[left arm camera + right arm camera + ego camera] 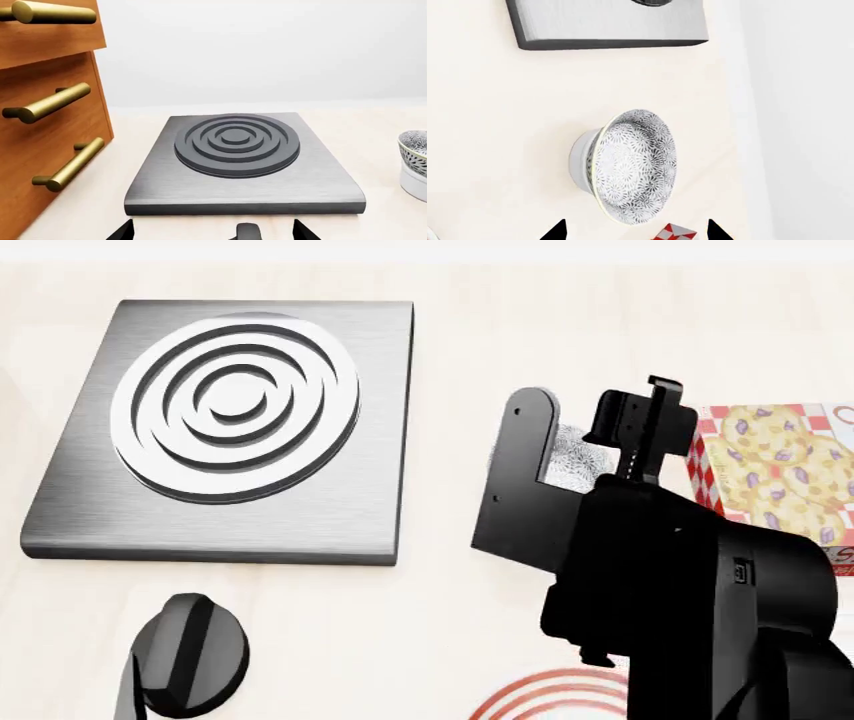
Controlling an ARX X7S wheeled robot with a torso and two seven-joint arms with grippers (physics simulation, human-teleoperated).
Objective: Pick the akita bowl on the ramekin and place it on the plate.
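Note:
The akita bowl point(637, 167), grey-black speckled, sits on the white ramekin point(579, 160) on the pale counter. My right gripper point(637, 234) is open, its two dark fingertips just short of the bowl's rim and spread narrower than the bowl. In the head view the right gripper point(587, 440) hangs over the bowl point(577, 455), which shows only as a speckled patch between the fingers. The plate point(554, 695) shows as red rings at the bottom edge, partly hidden by the arm. The left gripper point(213, 235) is open and holds nothing; the bowl point(413, 150) and ramekin point(413, 182) lie off to its side.
A grey stove burner slab point(227, 430) with raised rings lies beside the bowl. A red-checked food box point(781, 470) stands on the bowl's other side. Wooden drawers with brass handles point(47, 102) flank the slab. The left arm point(187, 655) is low, near the slab.

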